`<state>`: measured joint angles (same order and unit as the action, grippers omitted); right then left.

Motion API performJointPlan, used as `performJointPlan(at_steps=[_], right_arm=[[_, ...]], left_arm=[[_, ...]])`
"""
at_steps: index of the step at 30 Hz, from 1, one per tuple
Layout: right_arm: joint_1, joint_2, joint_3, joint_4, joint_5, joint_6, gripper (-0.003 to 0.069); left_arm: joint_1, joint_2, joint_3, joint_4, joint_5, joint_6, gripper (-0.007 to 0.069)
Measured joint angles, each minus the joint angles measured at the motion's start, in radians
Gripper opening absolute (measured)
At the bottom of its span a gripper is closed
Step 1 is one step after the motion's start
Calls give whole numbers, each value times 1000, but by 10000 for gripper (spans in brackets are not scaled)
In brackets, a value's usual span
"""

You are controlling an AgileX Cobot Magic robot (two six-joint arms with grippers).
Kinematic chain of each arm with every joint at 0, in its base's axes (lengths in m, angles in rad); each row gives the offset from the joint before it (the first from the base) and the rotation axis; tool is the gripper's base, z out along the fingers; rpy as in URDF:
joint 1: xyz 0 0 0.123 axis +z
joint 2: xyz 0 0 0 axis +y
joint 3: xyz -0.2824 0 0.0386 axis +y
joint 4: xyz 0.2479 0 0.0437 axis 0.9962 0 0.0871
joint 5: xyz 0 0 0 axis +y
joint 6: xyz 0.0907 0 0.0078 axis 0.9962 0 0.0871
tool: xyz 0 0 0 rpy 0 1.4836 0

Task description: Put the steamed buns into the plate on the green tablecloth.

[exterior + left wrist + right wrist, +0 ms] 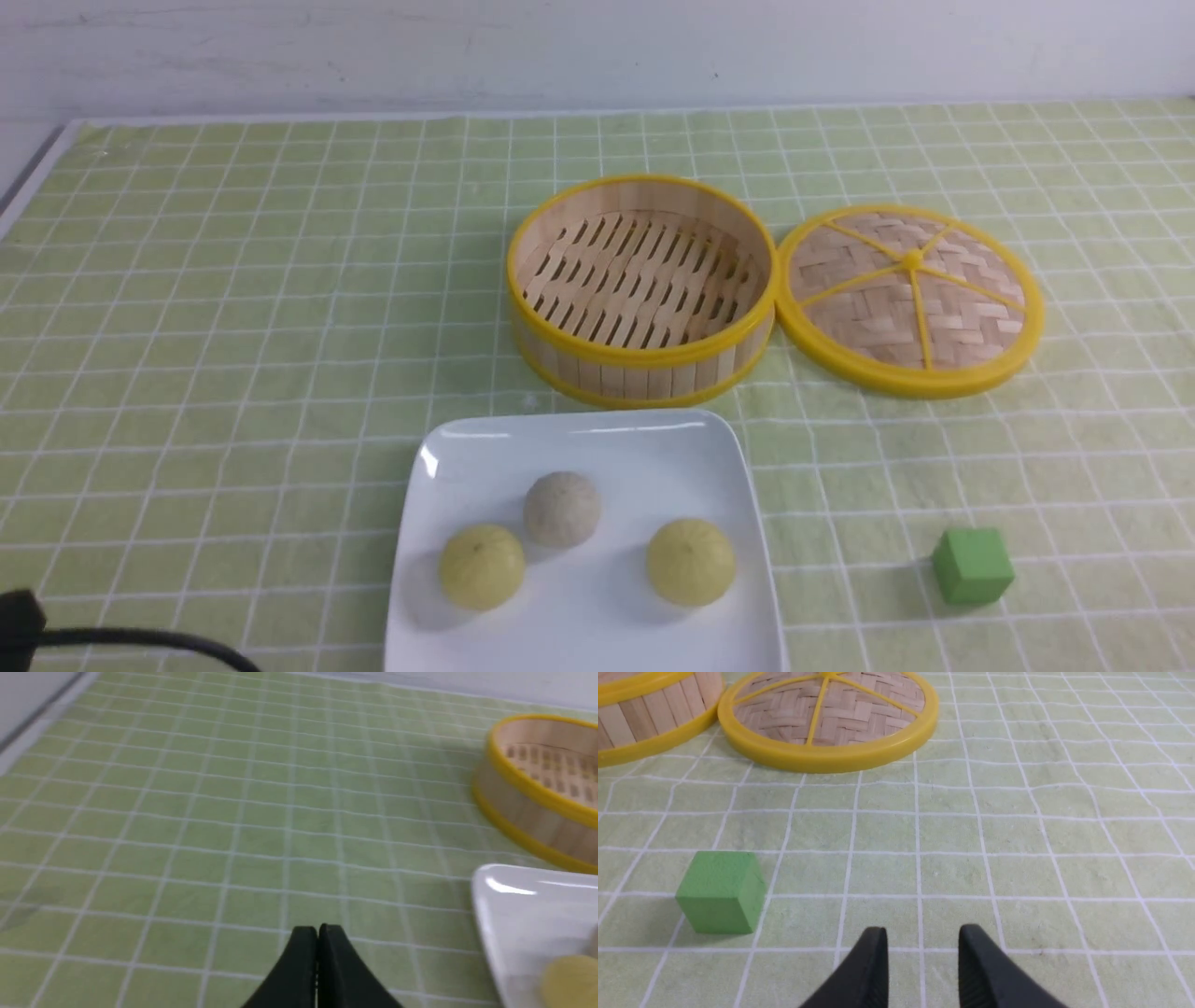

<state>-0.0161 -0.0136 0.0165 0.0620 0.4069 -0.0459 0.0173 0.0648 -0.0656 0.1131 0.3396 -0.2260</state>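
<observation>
Steamed buns (579, 546): I count three, all sitting inside the plate (448, 485) already; one greyish-white bun (562, 508) towards the back, a pale yellow bun (482, 566) on the left and another yellow bun (691, 561) on the right, none of them touching.
Plate position: flat on the green tablecloth (233, 327), just in front of the bamboo steamer (641, 289), which I see empty.
Task progress: I judge it done, since nothing is left in the steamer.
How the buns would handle: I expect them light and soft, with a matte skin that should not slip (a hard squeeze would probably dent them).
Where to hold: across the widest part of the dome, low on the sides, with light pressure; the top looks too rounded to pinch.
Left gripper (318, 933): fingers pressed together with nothing between them, hovering over bare cloth beside the plate's corner.
Right gripper (922, 935): fingers a narrow gap apart, holding nothing, over bare cloth near the green cube (720, 891).
Woven lid (910, 299): lying flat on the cloth, its rim up against the steamer's right side.
Risk: the plate looks glossy, so I would expect a nudged bun to slide or roll.
</observation>
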Motion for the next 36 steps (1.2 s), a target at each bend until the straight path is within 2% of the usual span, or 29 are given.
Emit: performJointPlan(at_steps=[2, 6, 15, 36], right_arm=[[0, 0, 0, 0, 0, 0, 240], [0, 0, 0, 0, 0, 0, 240], [0, 0, 0, 0, 0, 0, 240], [0, 0, 0, 0, 0, 0, 240]], left_arm=[[49, -52, 52, 0, 1, 2, 33], [77, -74, 90, 15, 15, 2, 33], [-21, -76, 92, 37, 28, 2, 34], [-24, -76, 92, 46, 31, 2, 54]])
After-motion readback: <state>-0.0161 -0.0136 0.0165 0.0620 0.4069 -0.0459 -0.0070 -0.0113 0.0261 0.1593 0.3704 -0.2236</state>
